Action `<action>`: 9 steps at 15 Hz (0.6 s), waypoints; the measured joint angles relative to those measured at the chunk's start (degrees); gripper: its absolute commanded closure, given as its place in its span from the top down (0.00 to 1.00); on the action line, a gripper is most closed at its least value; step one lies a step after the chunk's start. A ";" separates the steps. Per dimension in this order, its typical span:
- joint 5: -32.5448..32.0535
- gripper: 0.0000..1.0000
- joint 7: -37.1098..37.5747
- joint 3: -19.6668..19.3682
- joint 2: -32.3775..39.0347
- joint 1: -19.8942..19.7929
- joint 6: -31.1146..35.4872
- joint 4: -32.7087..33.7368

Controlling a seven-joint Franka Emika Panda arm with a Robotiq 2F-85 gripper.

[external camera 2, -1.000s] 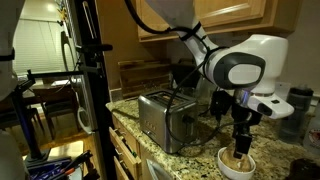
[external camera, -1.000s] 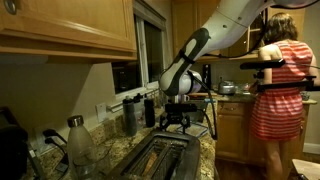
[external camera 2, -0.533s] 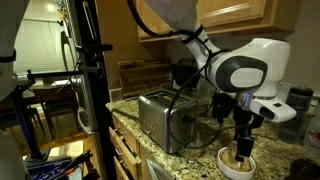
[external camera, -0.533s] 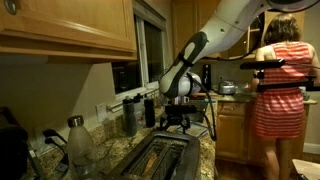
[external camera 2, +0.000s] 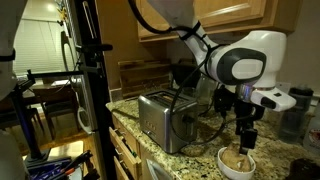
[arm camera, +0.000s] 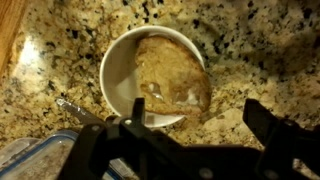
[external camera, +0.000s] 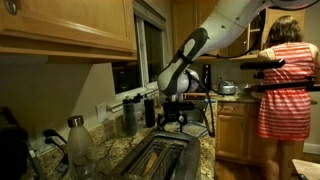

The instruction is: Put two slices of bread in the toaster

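Note:
Slices of bread (arm camera: 170,72) lie tilted in a white bowl (arm camera: 118,70) on the granite counter. How many slices there are I cannot tell. My gripper (arm camera: 200,118) is open and empty just above the bowl, with its fingers straddling the bowl's near rim and the bare counter beside it. In an exterior view the gripper (external camera 2: 245,138) hangs over the bread (external camera 2: 238,157) in the bowl (external camera 2: 226,166), right of the steel toaster (external camera 2: 165,118). The toaster (external camera: 160,155) also shows from above with its two long slots, and the gripper (external camera: 176,121) is beyond it.
A clear plastic container (arm camera: 25,160) sits at the lower left of the wrist view. Bottles (external camera: 130,115) and a glass bottle (external camera: 78,140) stand along the wall. A person in a striped dress (external camera: 283,95) stands at the far counter. A black tripod pole (external camera 2: 92,90) stands beside the counter.
The gripper has risen a little above the bowl and the arm has shifted slightly. The bread stays in the bowl. The person has moved a little.

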 measured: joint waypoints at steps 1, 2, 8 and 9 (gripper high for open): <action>-0.34 1.00 0.00 0.00 -0.07 0.40 0.00 0.00; -0.64 1.00 0.01 0.00 -0.09 0.85 0.00 0.00; -2.17 1.00 0.13 -0.16 -0.09 2.12 0.00 0.00; -2.31 1.00 0.13 -0.33 -0.09 2.12 -0.01 0.00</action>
